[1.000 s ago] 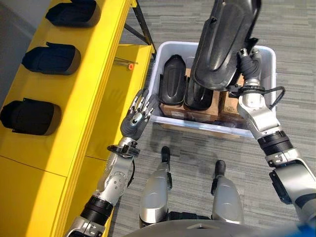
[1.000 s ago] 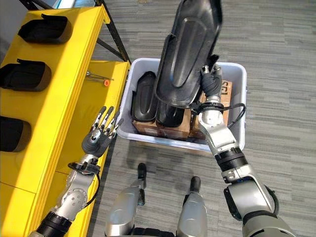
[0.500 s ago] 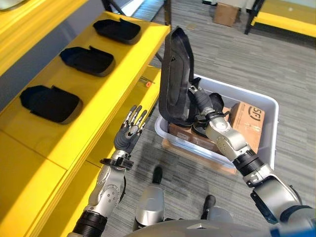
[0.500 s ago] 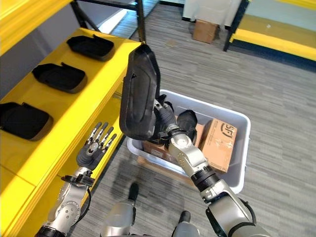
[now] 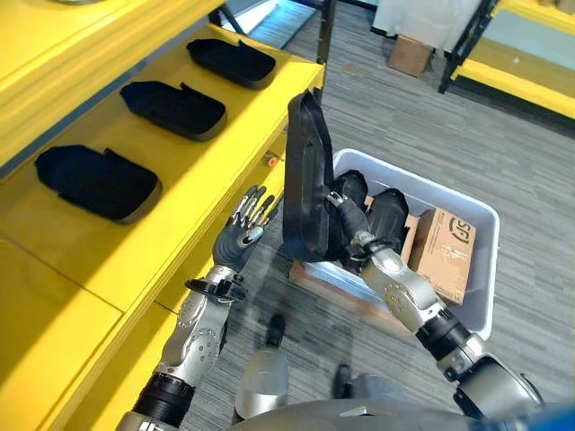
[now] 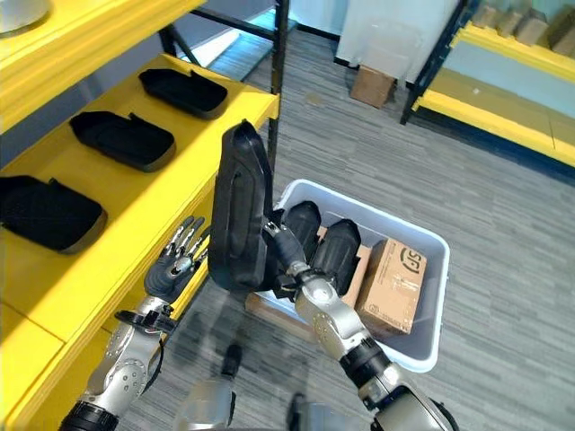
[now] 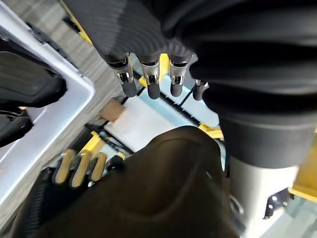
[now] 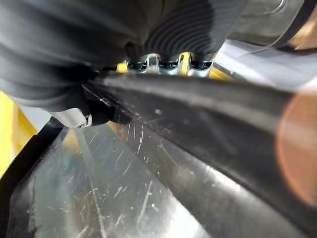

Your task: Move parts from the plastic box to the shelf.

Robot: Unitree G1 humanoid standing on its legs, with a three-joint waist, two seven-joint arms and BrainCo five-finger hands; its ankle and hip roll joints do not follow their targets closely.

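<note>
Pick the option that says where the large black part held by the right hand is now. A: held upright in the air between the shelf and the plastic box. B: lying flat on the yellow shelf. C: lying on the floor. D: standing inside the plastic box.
A: the right hand grips the large black part upright in the air, between the yellow shelf and the plastic box.

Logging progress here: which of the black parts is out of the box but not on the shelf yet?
The tall black part held upright in the right hand; three lie on the yellow shelf, two stand in the plastic box.
</note>
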